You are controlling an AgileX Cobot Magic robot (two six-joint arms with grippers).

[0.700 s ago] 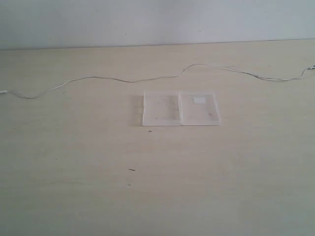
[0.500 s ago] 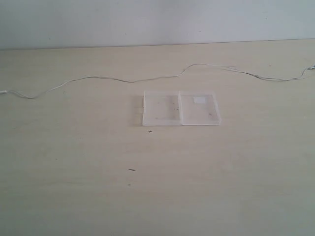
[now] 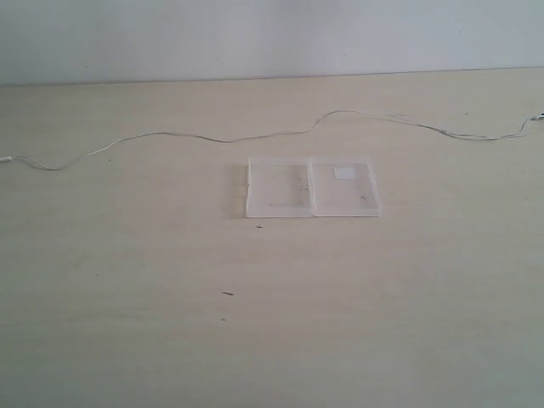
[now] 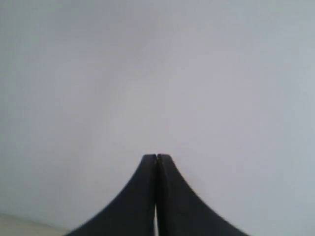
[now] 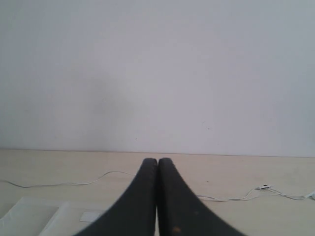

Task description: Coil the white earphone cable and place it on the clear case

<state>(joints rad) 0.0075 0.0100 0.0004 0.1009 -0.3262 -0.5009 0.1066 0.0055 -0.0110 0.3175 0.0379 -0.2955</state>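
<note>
The white earphone cable (image 3: 255, 137) lies stretched in a wavy line across the far half of the table, from the left edge to the right edge. The clear case (image 3: 311, 187) lies open and flat just in front of the cable's middle, its right half bearing a white label. Neither arm shows in the exterior view. My left gripper (image 4: 156, 157) is shut with nothing in it and faces only the grey wall. My right gripper (image 5: 157, 161) is shut, also with nothing in it; past it I see the cable (image 5: 231, 199) and the case (image 5: 34, 216) on the table.
The pale wooden table (image 3: 272, 323) ends at a grey-white wall (image 3: 272, 38) along the back. A few small dark specks (image 3: 227, 294) lie on the near side of the tabletop.
</note>
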